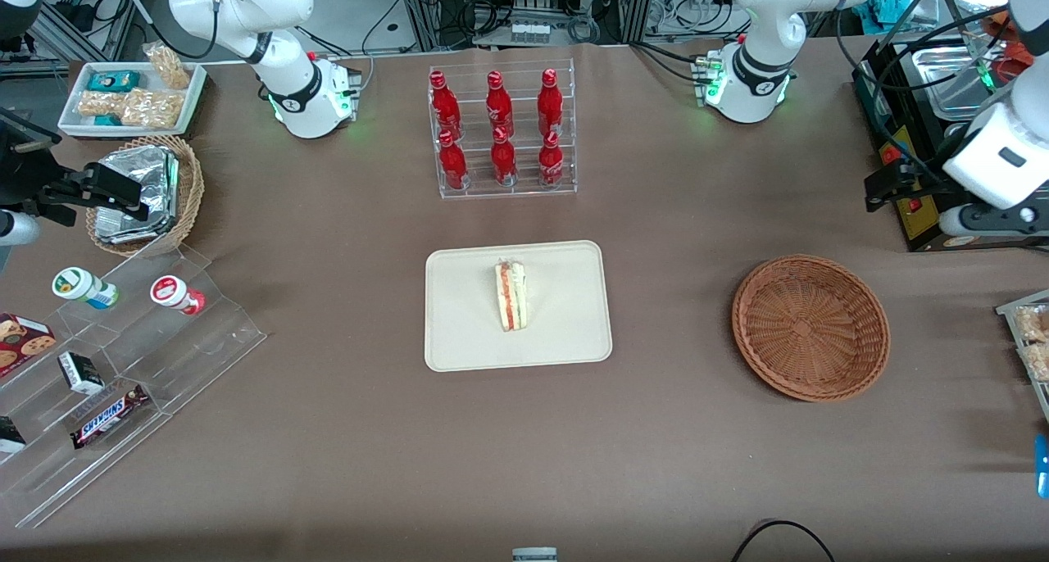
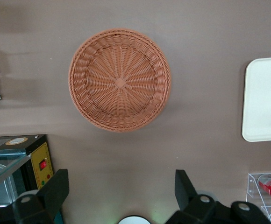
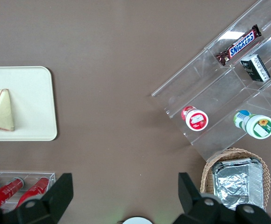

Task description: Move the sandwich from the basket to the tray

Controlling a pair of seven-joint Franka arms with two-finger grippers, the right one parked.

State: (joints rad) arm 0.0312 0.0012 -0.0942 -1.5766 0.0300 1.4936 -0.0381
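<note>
Wicker basket (image 1: 810, 328) rough-woven; tray (image 1: 459, 333) matt, smooth; gripper (image 2: 121, 189) aloft, matt black.

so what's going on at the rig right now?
The sandwich lies on the cream tray, and the shallow wicker basket is empty, so the transfer looks done. The left arm's gripper hangs open, holding nothing, up above the table farther from the front camera than the basket, close to the metal appliance at the working arm's end of the table.

Brown-clothed table (image 1: 328, 464) (evenly lit), cable-strewn racks (image 1: 533, 9) above it.
</note>
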